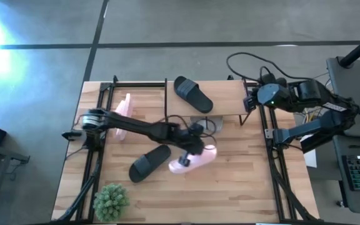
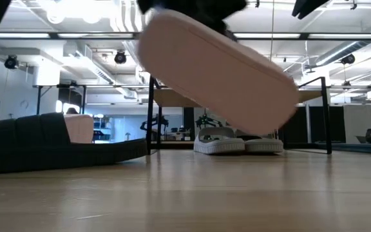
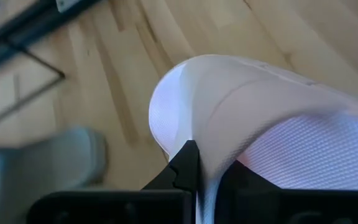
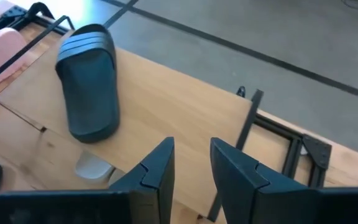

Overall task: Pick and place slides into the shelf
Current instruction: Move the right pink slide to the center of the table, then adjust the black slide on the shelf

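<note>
Pinching a pink slide (image 1: 192, 160) by its strap, the left gripper (image 1: 195, 145) is held over the middle of the table (image 1: 242, 187), and the slide is lifted off the wood. A black slide (image 1: 149, 161) lies just beside it at nine o'clock. Another black slide (image 1: 193, 93) rests on top of the shelf (image 1: 220, 106), at twelve o'clock from the lifted one. A second pink slide (image 1: 124, 114) lies at the table's left side. Grey slides (image 2: 237, 140) sit under the shelf top.

The right gripper (image 4: 191, 165) waits over the shelf's right end, its fingers a little apart and empty.

The pink slide could be dropped, because only a thin strap is pinched and the slide hangs tilted. The shelf edge could also be bumped.

No writing or brand can be read.
</note>
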Robot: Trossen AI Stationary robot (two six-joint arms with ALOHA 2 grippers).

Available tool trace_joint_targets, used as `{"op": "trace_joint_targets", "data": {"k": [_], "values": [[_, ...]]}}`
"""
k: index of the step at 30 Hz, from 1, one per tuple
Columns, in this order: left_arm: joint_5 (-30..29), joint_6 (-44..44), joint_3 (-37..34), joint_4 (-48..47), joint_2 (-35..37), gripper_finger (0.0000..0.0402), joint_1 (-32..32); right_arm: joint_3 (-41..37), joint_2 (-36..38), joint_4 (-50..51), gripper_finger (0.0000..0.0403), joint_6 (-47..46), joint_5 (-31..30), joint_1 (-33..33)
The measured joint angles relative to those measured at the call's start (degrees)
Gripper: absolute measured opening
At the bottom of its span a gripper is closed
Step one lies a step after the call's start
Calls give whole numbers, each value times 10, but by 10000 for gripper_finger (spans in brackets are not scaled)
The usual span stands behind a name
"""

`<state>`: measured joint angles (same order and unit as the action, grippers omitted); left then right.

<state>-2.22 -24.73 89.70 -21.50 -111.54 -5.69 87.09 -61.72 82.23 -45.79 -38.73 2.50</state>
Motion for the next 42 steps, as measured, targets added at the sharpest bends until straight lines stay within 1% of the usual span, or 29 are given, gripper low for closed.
{"op": "trace_joint_targets", "data": {"k": [2,7,9,11,13,16,18,20,24,26,29,34,37,39,42], "values": [[-26,-14,41,1,-37,0,0,0,7,10,95,-9,0,0],[-128,-49,125,3,-113,0,0,0,30,18,90,-11,0,0],[-178,-62,143,17,-134,0,-1,0,40,18,87,-12,1,0],[-208,-62,157,32,-150,8,-1,0,48,18,85,-12,1,0],[-208,-60,166,33,-159,25,-1,0,55,16,84,-12,1,0],[-193,-55,169,37,-166,62,-2,0,64,16,85,-18,1,0],[-190,-25,167,34,-167,90,-4,0,66,16,88,-22,1,0],[-175,-10,163,33,-167,118,-4,0,67,16,91,-22,1,0],[-168,-13,160,1,-166,162,-4,0,65,15,93,-22,1,0],[-164,-12,164,-20,-162,174,-4,-1,62,15,91,-22,0,0],[-162,-15,165,-49,-141,181,-4,-2,59,15,87,-25,0,0],[-161,1,160,-115,-84,182,0,-3,55,15,85,-37,-1,0],[-165,14,158,-130,-39,182,6,-10,53,15,87,-37,1,0],[-186,15,158,-131,-1,182,8,-21,50,15,88,-35,8,0],[-236,19,158,-146,58,182,7,-43,48,15,88,-9,43,-2]]}}
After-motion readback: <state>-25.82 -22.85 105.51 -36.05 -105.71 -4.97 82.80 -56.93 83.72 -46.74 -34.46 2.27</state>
